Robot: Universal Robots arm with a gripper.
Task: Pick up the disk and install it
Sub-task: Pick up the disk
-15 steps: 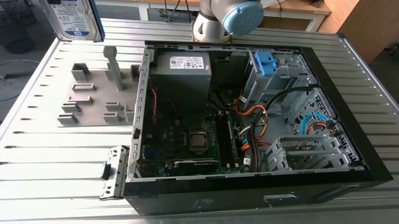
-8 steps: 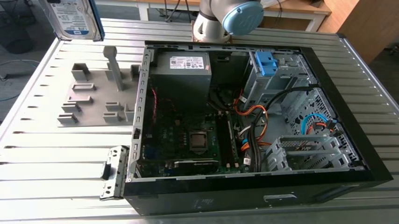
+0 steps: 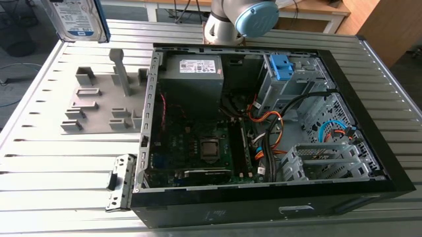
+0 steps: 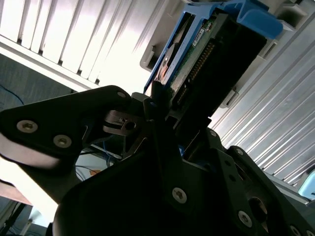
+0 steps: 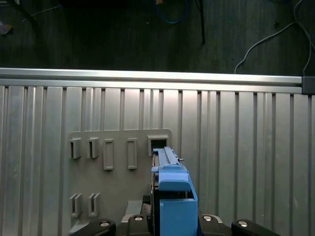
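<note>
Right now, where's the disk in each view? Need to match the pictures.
Exterior view: disk at the top of the exterior view's left, label facing the camera, above the table.
Second wrist view: disk edge-on in its blue bracket, clamped by the gripper.
First wrist view: disk edge-on over the grey slotted plate.
Shared landmark: the ribbed metal table.

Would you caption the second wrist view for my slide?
Claw gripping the blue-framed disk over the ribbed metal table.
</note>
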